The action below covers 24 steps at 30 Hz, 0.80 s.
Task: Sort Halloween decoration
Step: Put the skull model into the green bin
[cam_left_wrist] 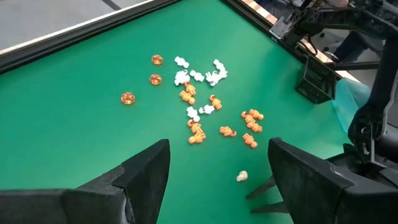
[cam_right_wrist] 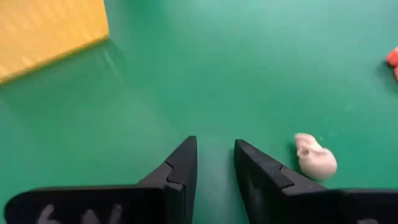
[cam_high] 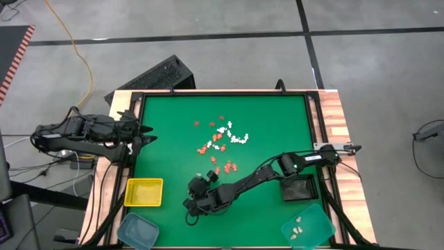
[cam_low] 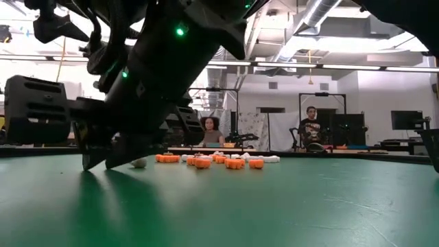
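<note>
Cream trinket (cam_right_wrist: 315, 157) | just beside right gripper (cam_right_wrist: 215, 163) | untouched

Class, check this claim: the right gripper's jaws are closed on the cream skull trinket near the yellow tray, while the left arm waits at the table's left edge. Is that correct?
Not quite. The right gripper holds nothing: the right wrist view shows the cream skull trinket lying on the mat beside its jaws, outside the gap. The rest stands: the yellow tray is nearby, and the left gripper waits at the table's left edge.
</note>
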Available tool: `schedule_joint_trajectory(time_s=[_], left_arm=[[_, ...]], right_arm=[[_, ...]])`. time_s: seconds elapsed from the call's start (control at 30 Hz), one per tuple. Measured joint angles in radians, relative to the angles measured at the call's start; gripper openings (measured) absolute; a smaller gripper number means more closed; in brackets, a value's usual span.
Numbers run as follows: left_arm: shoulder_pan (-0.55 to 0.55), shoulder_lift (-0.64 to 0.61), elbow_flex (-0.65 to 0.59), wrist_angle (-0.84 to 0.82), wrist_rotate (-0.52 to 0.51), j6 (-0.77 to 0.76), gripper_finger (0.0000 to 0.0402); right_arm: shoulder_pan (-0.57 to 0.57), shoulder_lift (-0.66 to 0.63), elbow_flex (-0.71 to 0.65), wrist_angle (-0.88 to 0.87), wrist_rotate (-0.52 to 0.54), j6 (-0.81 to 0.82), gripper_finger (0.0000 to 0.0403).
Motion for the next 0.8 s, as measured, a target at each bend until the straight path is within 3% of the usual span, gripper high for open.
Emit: schedule_joint_trajectory(time_s=[0.17,0.37,0.47,0.6,0.8], left_arm=[[0.000,0.000,0.000,0.011,0.000,0.002,0.0261],[0.000,0.000,0.000,0.013,-0.010,0.001,0.0261],[0.000,0.000,0.000,0.013,-0.026,0.000,0.0261],[0.000,0.000,0.000,0.013,-0.038,0.000,0.0261],[0.000,0.000,0.000,0.003,-0.040,0.000,0.0261]], right_arm=[[0.008,-0.009,-0.001,-0.017,0.005,0.006,0.0116],[0.048,-0.126,0.002,-0.044,0.117,-0.153,0.0113],[0.047,-0.163,0.004,-0.148,0.147,-0.191,0.0113],[0.012,-0.159,-0.003,-0.291,0.061,-0.178,0.0113],[-0.037,-0.163,-0.001,-0.171,-0.143,-0.398,0.0113]])
